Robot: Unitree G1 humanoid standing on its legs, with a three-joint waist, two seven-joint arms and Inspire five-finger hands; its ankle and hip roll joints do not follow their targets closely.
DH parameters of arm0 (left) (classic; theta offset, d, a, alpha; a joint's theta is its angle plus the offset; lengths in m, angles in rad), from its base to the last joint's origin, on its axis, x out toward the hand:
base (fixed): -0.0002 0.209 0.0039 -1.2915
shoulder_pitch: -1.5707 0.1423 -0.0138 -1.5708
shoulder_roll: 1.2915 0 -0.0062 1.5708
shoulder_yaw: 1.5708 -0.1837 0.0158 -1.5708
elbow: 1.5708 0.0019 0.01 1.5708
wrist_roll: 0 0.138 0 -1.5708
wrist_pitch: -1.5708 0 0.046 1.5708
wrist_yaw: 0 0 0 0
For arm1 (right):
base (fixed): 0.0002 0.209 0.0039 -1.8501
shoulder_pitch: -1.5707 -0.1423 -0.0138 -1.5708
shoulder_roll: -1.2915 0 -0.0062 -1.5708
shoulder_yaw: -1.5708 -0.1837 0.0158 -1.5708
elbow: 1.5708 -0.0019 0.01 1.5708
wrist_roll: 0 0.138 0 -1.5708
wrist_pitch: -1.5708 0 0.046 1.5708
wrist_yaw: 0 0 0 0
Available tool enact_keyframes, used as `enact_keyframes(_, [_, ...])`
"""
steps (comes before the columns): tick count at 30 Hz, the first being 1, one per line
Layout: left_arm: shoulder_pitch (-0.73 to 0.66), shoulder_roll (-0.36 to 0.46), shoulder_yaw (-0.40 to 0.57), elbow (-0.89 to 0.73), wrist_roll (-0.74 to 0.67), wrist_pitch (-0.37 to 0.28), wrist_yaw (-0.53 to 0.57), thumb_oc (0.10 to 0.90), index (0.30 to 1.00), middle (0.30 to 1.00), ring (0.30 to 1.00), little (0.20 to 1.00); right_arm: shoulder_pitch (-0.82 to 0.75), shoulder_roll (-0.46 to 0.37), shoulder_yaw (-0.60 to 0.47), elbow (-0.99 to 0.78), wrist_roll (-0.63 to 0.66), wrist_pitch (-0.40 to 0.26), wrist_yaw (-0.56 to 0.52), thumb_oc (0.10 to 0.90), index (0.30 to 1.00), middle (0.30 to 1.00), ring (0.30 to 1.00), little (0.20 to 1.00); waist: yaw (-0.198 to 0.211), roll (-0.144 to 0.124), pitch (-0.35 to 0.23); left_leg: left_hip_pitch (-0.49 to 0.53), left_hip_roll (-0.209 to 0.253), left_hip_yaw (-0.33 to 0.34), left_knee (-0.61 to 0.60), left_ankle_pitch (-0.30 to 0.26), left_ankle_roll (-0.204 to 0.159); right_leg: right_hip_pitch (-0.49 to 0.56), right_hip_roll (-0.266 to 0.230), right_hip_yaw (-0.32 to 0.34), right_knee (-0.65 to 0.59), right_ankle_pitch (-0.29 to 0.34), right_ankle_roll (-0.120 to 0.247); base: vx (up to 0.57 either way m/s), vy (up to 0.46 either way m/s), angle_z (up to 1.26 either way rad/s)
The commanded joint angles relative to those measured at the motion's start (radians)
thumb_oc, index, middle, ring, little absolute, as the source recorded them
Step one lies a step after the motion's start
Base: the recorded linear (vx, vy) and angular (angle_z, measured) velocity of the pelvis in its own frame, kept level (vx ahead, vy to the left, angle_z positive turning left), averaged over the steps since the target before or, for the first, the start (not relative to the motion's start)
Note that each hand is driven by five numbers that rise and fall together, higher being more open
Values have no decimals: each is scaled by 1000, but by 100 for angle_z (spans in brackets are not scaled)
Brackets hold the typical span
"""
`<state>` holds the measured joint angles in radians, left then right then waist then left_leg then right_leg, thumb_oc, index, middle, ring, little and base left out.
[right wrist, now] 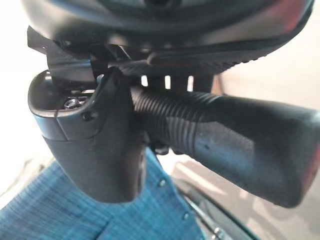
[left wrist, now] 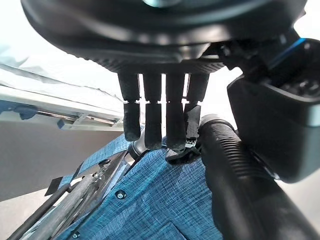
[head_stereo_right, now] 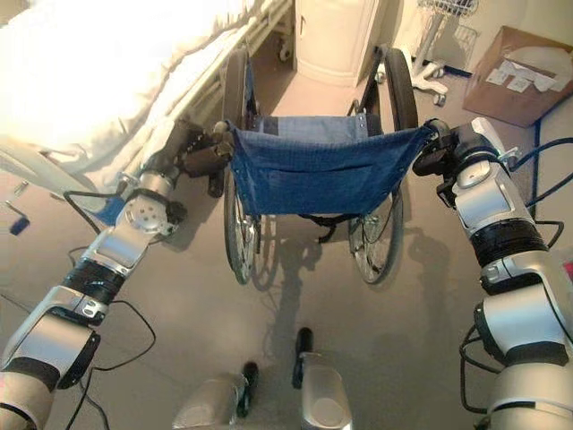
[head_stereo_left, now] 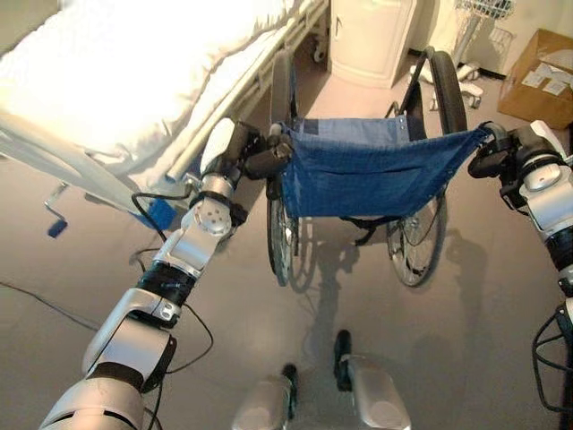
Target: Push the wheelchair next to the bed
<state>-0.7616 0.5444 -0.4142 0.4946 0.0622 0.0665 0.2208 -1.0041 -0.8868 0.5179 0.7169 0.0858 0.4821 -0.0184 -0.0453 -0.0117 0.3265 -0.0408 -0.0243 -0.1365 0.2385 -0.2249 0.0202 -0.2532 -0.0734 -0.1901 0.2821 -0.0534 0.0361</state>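
The wheelchair (head_stereo_left: 367,170), with a blue cloth backrest and large spoked wheels, stands in front of me, seen from behind. Its left wheel is close to the side rail of the bed (head_stereo_left: 134,81), which has white bedding and fills the upper left. My left hand (head_stereo_left: 260,159) is at the left push handle (left wrist: 240,190); the ribbed grip lies between the thumb and the fingers (left wrist: 152,120) hanging over it. My right hand (head_stereo_left: 491,152) is curled round the right push handle (right wrist: 230,135), thumb (right wrist: 95,145) on the near side and fingers behind the grip.
A white cabinet (head_stereo_left: 369,40) stands beyond the wheelchair. A white wheeled stand (head_stereo_left: 461,76) and a cardboard box (head_stereo_left: 537,76) are at the far right. A blue bed crank (head_stereo_left: 56,224) sticks out low on the left. Bare floor lies on the wheelchair's right.
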Motion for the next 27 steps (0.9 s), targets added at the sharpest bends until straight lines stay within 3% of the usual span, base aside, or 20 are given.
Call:
enact_keyframes(1, [141,-66,-203,81,66,51,-95,400,300,300,300,300,-15,131,97,-132,-2,-136,119,400,300,300,300,300,-3,-15,30,147,66,37,15,128,-50,-23,-25,26,-41,79,37,340,-95,35])
enact_keyframes(4, [145,-78,-210,97,83,70,-106,400,300,300,300,300,11,129,95,-137,-5,-141,118,400,300,300,300,300,-26,-12,-5,178,131,67,69,235,-79,-18,-20,-2,-41,58,12,312,-97,35])
enact_keyframes(6, [143,-80,-213,121,91,83,-103,400,300,300,300,300,24,135,105,-134,3,-146,104,400,300,300,300,300,-25,-30,-19,131,140,75,217,308,-85,23,-16,-15,-48,29,-19,333,-175,7])
enact_keyframes(8, [124,-87,-204,146,96,96,-115,400,300,300,300,300,28,145,101,-121,13,-145,93,400,300,300,300,300,-6,-45,-5,7,158,107,306,341,-79,90,-4,-18,-51,-4,-39,362,-178,3])
enact_keyframes(10, [114,-90,-202,155,96,108,-115,400,300,300,300,300,30,157,102,-113,19,-138,81,400,300,300,300,300,22,-45,27,-105,126,108,300,319,-59,151,11,7,-55,-21,-38,386,-42,-1])
enact_keyframes(11, [110,-86,-197,156,91,130,-101,400,300,300,300,300,27,183,104,-97,8,-137,75,400,300,300,300,300,52,-40,55,-186,77,107,246,314,-48,200,30,33,-61,-32,-34,434,76,-20])
enact_keyframes(16, [115,-43,-175,134,39,164,-75,400,300,300,300,300,39,222,107,-105,-46,-136,90,400,300,300,300,300,132,37,97,-301,44,117,-46,474,-98,356,125,95,-79,-99,-36,484,183,-66])
enact_keyframes(17, [122,-24,-164,129,35,159,-83,400,300,300,300,300,37,223,106,-101,-60,-148,105,400,300,300,300,300,158,36,99,-288,24,92,-122,475,-97,398,122,124,-79,-116,-27,523,299,-126])
enact_keyframes(19, [132,-11,-145,131,30,141,-94,400,300,300,300,300,31,215,110,-98,-76,-153,126,400,300,300,300,300,162,38,90,-281,40,113,-85,450,-91,413,107,141,-88,-129,-15,387,308,-145])
enact_keyframes(20, [135,-6,-134,141,20,134,-105,400,300,300,300,300,32,216,110,-86,-71,-161,137,400,300,300,300,300,160,22,76,-264,34,133,-50,343,-58,409,72,142,-87,-125,1,291,269,-104])
enact_keyframes(22, [123,2,-129,167,22,118,-123,400,300,300,300,300,38,224,104,-74,-57,-164,139,400,300,300,300,300,165,9,59,-247,29,136,-30,299,-46,402,46,122,-88,-118,19,257,231,-60])
enact_keyframes(27, [33,33,-147,208,36,123,-121,400,300,300,300,300,3,238,91,-56,20,-176,81,400,300,300,300,300,190,-30,55,-251,-9,127,-34,267,-22,380,-10,88,-111,-55,71,118,158,-1])
